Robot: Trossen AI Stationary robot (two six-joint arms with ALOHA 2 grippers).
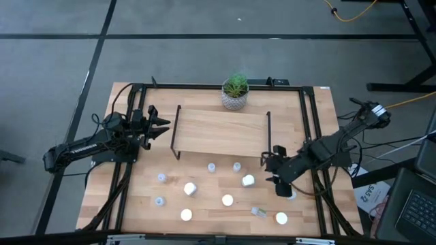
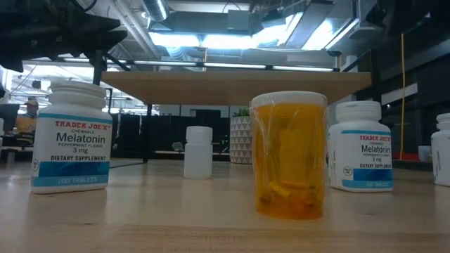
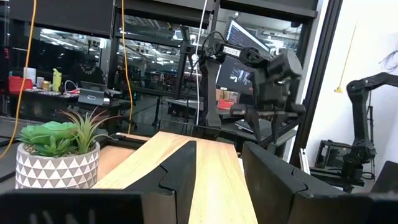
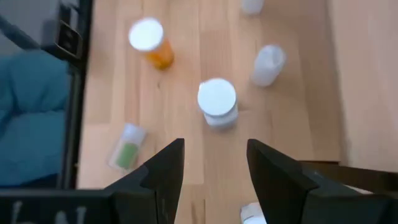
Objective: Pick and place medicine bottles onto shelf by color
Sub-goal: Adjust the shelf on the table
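The light-wood shelf (image 1: 221, 133) stands on black side frames at the table's middle; no bottle shows on it. Several medicine bottles stand on the table in front of it: white-capped ones (image 1: 248, 180) (image 1: 190, 188), small clear ones (image 1: 237, 166) (image 1: 161, 177), orange ones (image 1: 227, 200) (image 2: 288, 154). One bottle (image 1: 258, 211) lies on its side. My right gripper (image 1: 269, 170) (image 4: 214, 168) is open above the table, right of the white-capped bottle (image 4: 217, 102), touching nothing. My left gripper (image 1: 163, 126) (image 3: 217, 174) is open at the shelf's left end, level with the board (image 3: 186, 155).
A potted green plant (image 1: 235, 92) stands behind the shelf's far edge. Black frame rails (image 1: 310, 136) run along the table's sides. Two Melatonin bottles (image 2: 70, 137) (image 2: 362, 144) stand near the table's near edge. A bottle (image 1: 291, 195) sits close under the right arm.
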